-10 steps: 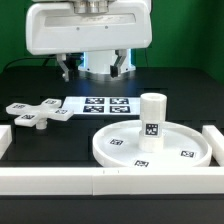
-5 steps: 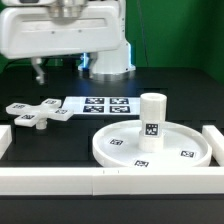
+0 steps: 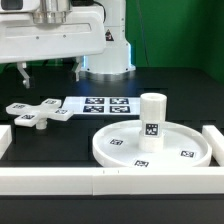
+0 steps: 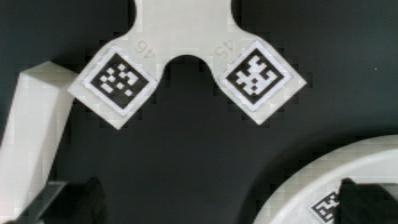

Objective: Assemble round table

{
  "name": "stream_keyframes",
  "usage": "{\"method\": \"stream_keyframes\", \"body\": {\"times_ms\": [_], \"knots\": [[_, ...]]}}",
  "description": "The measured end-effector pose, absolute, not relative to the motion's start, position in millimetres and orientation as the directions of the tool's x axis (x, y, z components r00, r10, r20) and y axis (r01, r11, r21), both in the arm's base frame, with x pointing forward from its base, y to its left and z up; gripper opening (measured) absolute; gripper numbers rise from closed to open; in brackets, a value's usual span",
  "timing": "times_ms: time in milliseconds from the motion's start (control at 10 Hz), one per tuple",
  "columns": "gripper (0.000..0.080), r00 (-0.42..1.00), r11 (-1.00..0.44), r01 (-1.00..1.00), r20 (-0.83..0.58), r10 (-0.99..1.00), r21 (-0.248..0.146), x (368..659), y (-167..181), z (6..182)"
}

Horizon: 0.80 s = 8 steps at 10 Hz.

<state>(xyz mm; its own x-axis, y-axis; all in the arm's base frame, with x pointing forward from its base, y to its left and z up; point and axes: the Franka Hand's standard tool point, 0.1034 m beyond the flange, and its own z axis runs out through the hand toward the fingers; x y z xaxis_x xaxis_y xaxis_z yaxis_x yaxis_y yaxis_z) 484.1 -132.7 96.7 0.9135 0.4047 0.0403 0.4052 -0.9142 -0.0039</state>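
Note:
The cross-shaped piece (image 3: 38, 113) stands on its short stem on the black table at the exterior view's left. It also shows in the wrist view (image 4: 178, 60), with two tagged arms visible. The large round disc (image 3: 150, 148) lies at the front right, and its rim shows in the wrist view (image 4: 329, 180). The short cylinder leg (image 3: 152, 120) stands upright on the disc. My gripper (image 3: 50, 72) hangs open and empty above and behind the cross-shaped piece. In the wrist view the gripper (image 4: 214, 205) has dark fingertips (image 4: 63, 200) spread wide over bare table.
The marker board (image 3: 100, 105) lies to the right of the cross-shaped piece and behind the disc. Long white border blocks run along the front (image 3: 100, 182), the left (image 3: 5, 140) and the right (image 3: 213, 142). A white block (image 4: 32, 120) also edges the wrist view.
My gripper has moved steadily toward the exterior view's left, from above the marker board to above the cross-shaped piece. It stayed open. The parts have not moved.

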Motion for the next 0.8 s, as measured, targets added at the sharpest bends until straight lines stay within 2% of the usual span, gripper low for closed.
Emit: {"method": "stream_keyframes", "body": {"times_ms": [200,400,800], "knots": [[0.0649,0.914,-0.914,0.405,0.015,0.405,-0.007,471.0,-146.7,79.2],[0.0649,0.906,-0.906,0.423,-0.005,0.424,-0.026,457.2,-157.1,66.1],[0.0649,0.905,-0.905,0.425,-0.004,0.425,-0.025,459.2,-154.7,66.2]]}}
